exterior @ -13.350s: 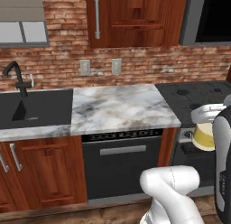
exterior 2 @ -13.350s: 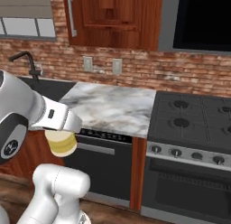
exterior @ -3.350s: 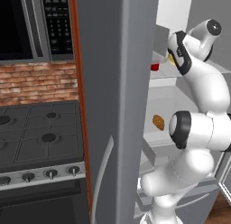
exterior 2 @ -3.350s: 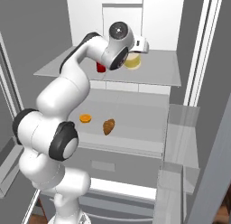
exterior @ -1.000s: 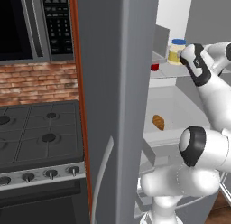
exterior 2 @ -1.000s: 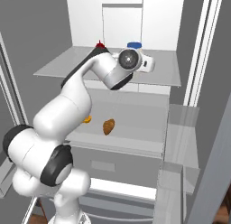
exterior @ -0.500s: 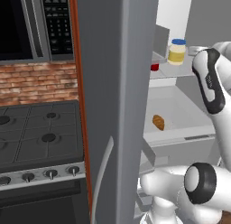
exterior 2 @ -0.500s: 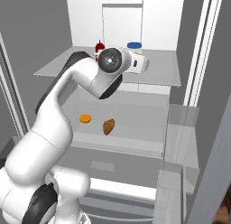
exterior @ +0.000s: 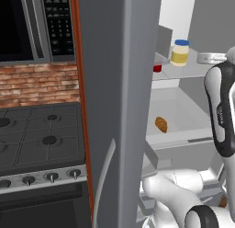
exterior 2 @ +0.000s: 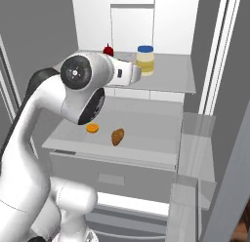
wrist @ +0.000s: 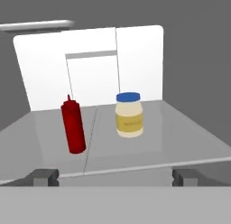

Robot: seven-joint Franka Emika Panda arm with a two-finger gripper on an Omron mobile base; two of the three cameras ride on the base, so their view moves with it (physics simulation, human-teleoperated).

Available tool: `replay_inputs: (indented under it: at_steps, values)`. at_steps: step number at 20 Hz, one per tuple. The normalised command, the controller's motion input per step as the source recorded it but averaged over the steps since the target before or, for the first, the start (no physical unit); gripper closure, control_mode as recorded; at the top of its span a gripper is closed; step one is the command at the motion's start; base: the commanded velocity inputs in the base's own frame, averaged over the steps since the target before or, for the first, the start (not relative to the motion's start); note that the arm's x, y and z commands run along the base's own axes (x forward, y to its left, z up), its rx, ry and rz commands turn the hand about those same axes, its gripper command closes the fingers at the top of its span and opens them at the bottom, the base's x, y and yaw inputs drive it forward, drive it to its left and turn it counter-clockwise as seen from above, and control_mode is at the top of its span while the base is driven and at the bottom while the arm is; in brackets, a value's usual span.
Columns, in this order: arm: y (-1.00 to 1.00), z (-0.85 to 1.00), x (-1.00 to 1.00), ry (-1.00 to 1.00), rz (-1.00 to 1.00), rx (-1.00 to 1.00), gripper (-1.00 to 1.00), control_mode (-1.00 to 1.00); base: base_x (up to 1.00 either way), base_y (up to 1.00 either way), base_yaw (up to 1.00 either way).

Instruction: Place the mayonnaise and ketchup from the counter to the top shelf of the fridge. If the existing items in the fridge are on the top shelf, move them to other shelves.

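Note:
The mayonnaise [wrist: 129,114], a cream jar with a blue lid, stands upright on the fridge's top shelf [wrist: 180,137]. The slim red ketchup [wrist: 73,126] stands just left of it. My gripper [wrist: 116,177] is open and empty, held back in front of the shelf's front edge, apart from both. In the right base view the mayonnaise [exterior 2: 145,60] shows past my arm, and the ketchup [exterior 2: 108,50] shows by its cap. An orange-brown roll [exterior 2: 117,136] lies on the shelf below [exterior 2: 146,138]. The counter is out of view.
A small orange disc [exterior 2: 92,128] lies beside the roll. The fridge's grey door [exterior: 114,107] stands open between the stove [exterior: 36,139] and the shelves. Door bins [exterior 2: 195,138] line the right side. A drawer front [exterior 2: 112,177] sits below the lower shelf.
My hand has drawn back from the mayonnaise and away from the top shelf, jaws staying open. The jar and bottle have stayed where they stand.

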Motion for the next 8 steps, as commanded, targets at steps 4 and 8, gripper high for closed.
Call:
replay_inputs:
  at_steps: [4, 8]
  values:
    - [0.59, -0.01, -1.00, -0.05, 0.00, -0.18, -1.00, -1.00, 0.00, 0.00, 0.00]
    - [0.63, -0.04, -1.00, -0.05, 0.05, -0.15, -1.00, -1.00, 0.00, 0.00, 0.00]
